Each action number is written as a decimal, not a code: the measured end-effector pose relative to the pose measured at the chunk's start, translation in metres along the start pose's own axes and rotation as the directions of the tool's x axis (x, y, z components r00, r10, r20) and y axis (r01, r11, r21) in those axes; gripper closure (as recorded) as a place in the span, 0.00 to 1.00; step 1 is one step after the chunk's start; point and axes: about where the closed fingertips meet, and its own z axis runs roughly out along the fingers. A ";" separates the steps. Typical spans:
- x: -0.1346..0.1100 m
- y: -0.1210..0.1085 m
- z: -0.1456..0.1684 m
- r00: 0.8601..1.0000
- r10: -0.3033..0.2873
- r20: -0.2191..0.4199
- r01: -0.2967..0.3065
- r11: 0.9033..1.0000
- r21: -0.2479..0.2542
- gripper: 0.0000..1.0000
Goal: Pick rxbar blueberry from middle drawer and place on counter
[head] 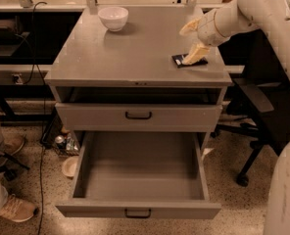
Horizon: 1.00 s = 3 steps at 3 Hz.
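Observation:
The rxbar blueberry [180, 60] is a small dark wrapper lying flat on the counter [135, 53], near its right front corner. My gripper [185, 47] is right over it with its two pale fingers spread apart. The lower finger [196, 54] overlaps the bar's right part, and the upper finger [190, 27] is held clear above it. The middle drawer [137, 210], with the low front panel and black handle, is pulled fully out at the bottom and nothing shows inside it.
A white bowl [113, 17] stands at the counter's back left. The drawer with the taller front [137, 115] sits slightly out under the counter. A black office chair [262, 111] is to the right. A person's shoes [10, 207] are on the floor at left.

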 end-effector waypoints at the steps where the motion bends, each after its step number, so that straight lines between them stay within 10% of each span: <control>1: 0.004 -0.002 -0.003 1.000 0.011 0.002 -0.011 1.000 0.009 0.00; 3: 0.043 -0.002 -0.053 0.994 0.107 -0.020 -0.103 0.986 0.131 0.00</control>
